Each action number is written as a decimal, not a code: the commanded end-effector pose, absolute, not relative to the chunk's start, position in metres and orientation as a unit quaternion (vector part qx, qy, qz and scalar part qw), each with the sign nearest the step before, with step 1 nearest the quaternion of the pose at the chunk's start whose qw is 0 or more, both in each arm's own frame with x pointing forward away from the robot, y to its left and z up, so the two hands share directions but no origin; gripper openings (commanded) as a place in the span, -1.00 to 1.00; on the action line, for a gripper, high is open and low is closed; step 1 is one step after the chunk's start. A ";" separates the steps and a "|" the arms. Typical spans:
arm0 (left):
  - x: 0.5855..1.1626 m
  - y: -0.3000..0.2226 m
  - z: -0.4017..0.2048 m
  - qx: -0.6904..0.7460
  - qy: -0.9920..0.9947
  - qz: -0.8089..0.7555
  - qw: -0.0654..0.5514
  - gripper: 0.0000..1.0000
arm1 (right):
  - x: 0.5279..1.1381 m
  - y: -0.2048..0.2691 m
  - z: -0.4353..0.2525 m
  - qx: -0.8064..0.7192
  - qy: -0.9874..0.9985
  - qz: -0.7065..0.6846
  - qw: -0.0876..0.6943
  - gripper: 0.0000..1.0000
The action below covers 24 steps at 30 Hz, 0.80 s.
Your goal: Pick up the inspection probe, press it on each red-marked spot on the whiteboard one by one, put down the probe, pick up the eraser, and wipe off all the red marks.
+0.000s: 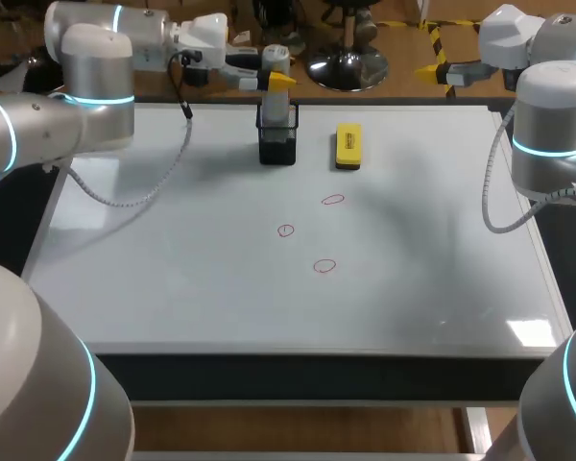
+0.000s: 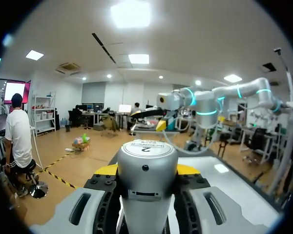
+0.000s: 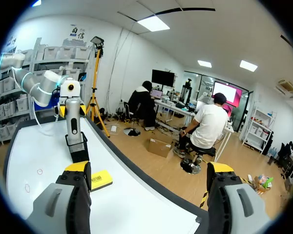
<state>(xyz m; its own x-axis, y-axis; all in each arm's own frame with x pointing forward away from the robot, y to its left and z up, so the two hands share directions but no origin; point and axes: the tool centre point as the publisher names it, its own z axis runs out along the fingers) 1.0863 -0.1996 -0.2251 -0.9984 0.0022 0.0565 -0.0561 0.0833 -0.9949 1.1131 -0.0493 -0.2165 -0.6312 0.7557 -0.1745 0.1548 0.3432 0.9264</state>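
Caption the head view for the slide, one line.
Left gripper at the inspection probe standing in its black holder; yellow eraser beside it, three red marks on the whiteboard.

A round white label on the cap of the probe [image 2: 146, 161], which sits between the fingers of the left end effector [image 2: 146, 170], bears the digit 2. The eraser [image 1: 348, 147], upper middle of the frame, carries a dark label whose print is too small to read.

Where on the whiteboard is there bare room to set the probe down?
The near strip of the whiteboard, in front of the three red marks, is bare, and so is the right side past the eraser. The far middle is crowded: holder with probe, left gripper at it, eraser beside.
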 end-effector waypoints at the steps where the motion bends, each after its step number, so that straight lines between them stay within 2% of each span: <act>1: 1.081 -0.195 -0.204 0.021 -0.741 0.671 0.018 -1.00 | 1.114 -0.049 -0.216 0.300 0.760 0.488 0.307 1.00; 13: 1.078 -0.181 -0.157 0.005 -0.727 0.686 0.012 -1.00 | 1.114 -0.049 -0.216 0.300 0.760 0.488 0.307 1.00; 24: 1.068 -0.133 -0.144 0.009 -0.714 0.700 -0.002 -1.00 | 1.114 -0.049 -0.216 0.300 0.760 0.488 0.307 1.00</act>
<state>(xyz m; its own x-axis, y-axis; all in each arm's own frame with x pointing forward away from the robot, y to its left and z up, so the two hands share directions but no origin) 1.0793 -0.1478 -0.1462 -0.9998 0.0016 0.0194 -0.0194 0.0190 -0.9996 1.1131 -0.0493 -0.2165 -0.6312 0.7557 -0.1745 0.1548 0.3432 0.9264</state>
